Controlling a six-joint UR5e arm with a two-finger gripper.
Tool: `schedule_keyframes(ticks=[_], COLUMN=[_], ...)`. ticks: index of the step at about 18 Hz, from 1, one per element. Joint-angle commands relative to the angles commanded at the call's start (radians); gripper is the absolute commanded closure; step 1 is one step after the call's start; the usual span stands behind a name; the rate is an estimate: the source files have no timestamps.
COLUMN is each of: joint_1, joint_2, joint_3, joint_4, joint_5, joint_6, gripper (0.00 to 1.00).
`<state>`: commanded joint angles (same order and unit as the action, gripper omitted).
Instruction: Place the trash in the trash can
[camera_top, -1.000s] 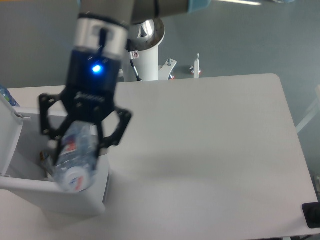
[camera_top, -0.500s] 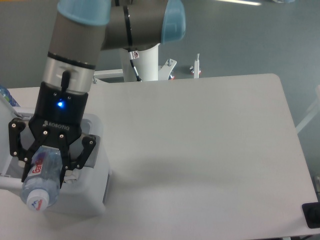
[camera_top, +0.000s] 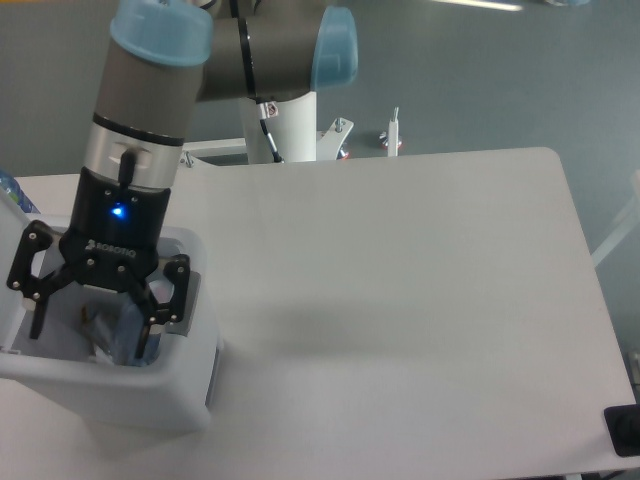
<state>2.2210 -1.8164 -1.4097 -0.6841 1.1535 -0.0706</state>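
Gripper (camera_top: 92, 322) hanging wide open, holding nothing, over the bin (camera_top: 120, 398) at lower left; bottle (camera_top: 128, 330) lying inside it. Release step looking finished; next move calls for lifting clear.

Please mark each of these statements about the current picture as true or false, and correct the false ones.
1. The tool is open above the trash can. True.
2. The water bottle lies on the table to the right of the trash can. False: it is inside the trash can, below the tool.
3. The tool's fingers are clamped on the bottle. False: they are spread apart and hold nothing.
4. The trash can stands at the left end of the table. True.
5. A blue light glows on the tool's body. True.
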Motion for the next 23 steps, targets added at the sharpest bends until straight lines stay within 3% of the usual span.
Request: schedule_keyframes(ticks=[2,6,10,16,23], joint_1=[0.009,0.054,0.107,0.204,0.278], joint_2=[0.008,0.019,0.035,0.189,0.321], joint_3=[-0.008,-0.012,-0.081,-0.258,-0.276], joint_4=[-0.002,-0.005,-0.006,-0.074,-0.368], joint_5=[0.026,0.239,0.406,0.419,0.422], joint_6=[0.002,0.041,0.173,0.562,0.848], gripper=[0.00,0.00,0.00,0.00,0.00])
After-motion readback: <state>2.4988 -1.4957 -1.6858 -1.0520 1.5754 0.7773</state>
